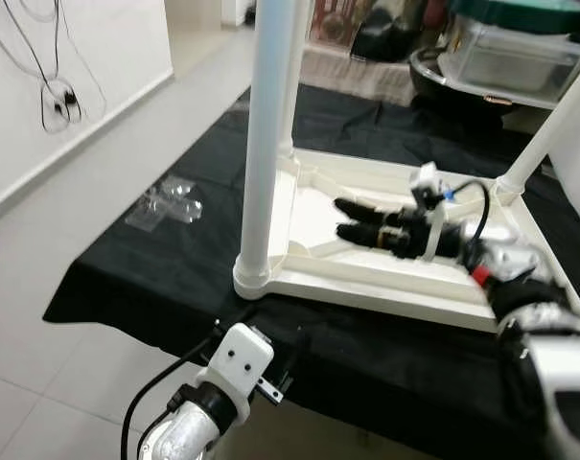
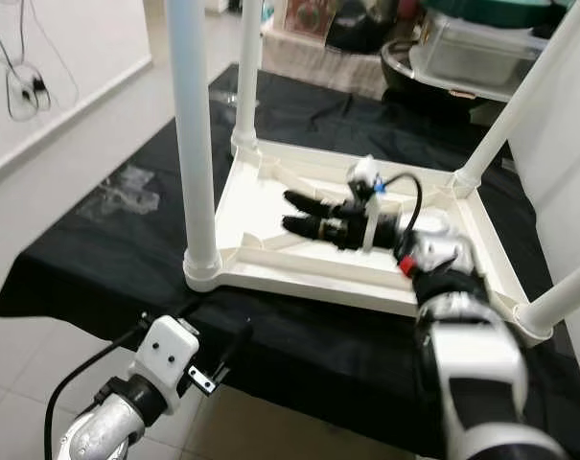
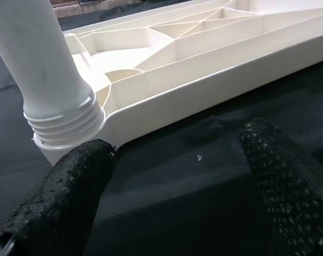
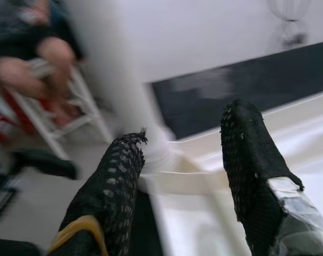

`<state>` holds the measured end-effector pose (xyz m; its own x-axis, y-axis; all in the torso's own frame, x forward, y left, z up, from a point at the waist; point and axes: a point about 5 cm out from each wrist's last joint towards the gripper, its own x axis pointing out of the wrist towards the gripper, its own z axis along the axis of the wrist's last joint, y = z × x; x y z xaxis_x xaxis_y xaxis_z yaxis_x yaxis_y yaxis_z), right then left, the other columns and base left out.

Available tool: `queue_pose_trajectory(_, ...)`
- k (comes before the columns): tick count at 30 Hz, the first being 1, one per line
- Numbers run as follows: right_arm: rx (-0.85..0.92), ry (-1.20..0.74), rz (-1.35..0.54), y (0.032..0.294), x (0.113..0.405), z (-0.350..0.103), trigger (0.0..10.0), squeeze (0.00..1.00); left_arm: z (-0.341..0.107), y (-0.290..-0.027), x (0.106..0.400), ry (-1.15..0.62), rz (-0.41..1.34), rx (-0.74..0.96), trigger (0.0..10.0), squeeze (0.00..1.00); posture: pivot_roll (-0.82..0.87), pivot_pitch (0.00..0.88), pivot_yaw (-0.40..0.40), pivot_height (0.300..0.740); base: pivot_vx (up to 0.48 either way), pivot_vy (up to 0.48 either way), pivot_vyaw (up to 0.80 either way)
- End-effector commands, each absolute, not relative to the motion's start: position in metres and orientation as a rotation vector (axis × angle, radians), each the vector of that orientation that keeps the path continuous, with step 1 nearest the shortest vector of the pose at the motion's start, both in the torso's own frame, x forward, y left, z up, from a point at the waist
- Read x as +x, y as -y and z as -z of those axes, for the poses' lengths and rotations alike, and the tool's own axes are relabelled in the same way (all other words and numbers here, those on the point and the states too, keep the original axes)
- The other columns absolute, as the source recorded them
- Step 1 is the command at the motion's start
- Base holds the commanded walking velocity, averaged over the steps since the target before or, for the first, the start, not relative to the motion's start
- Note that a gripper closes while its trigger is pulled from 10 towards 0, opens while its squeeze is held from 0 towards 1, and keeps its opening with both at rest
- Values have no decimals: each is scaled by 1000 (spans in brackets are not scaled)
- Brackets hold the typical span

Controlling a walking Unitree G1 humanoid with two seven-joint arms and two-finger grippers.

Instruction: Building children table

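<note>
A white plastic children's table (image 1: 366,287) lies upside down on a black cloth (image 1: 127,287). Its near-left leg (image 1: 266,144) stands upright in the corner socket, with the screw thread (image 3: 60,120) showing at its base. Other legs stand at the far left (image 2: 249,77), far right (image 1: 548,134) and near right (image 2: 568,297) corners. My right gripper (image 1: 339,218) hovers open over the ribbed underside, fingers pointing toward the near-left leg, holding nothing. My left gripper (image 3: 177,154) is open low over the cloth, just in front of the table's near edge beside that leg's socket.
Clear plastic wrapping (image 1: 170,203) lies on the black cloth left of the table. Storage boxes (image 1: 520,48) and clutter stand behind the table. A white wall with a hanging cable (image 1: 59,101) runs along the left. A seated person (image 4: 28,53) appears blurred in the right wrist view.
</note>
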<state>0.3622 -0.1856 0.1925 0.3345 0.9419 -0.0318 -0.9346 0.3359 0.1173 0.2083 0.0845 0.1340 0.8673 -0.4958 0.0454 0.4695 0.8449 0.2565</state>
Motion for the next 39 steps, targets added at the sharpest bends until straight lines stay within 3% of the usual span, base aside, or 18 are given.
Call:
queue_pose_trajectory(1, 76, -73, -1251, 185, 360, -199, 10000, 0, -130, -86, 208, 98, 521, 240, 10000, 0, 64, 55, -95, 740, 0, 0, 0)
queue_pose_trajectory(10, 73, 9, -1243, 153, 360, -200, 10000, 0, -125, -90, 210, 81, 519, 236, 10000, 0, 75, 30, -86, 740, 0, 0, 0)
queue_pose_trajectory(25, 150, 154, -1311, 128, 342, -232, 10000, 0, -119, -93, 215, 72, 511, 235, 10000, 0, 76, 22, -82, 740, 0, 0, 0)
queue_pose_trajectory(39, 129, 175, -1158, 105, 355, -245, 10000, 0, -118, -93, 215, 79, 513, 236, 10000, 0, 77, 15, -88, 740, 0, 0, 0)
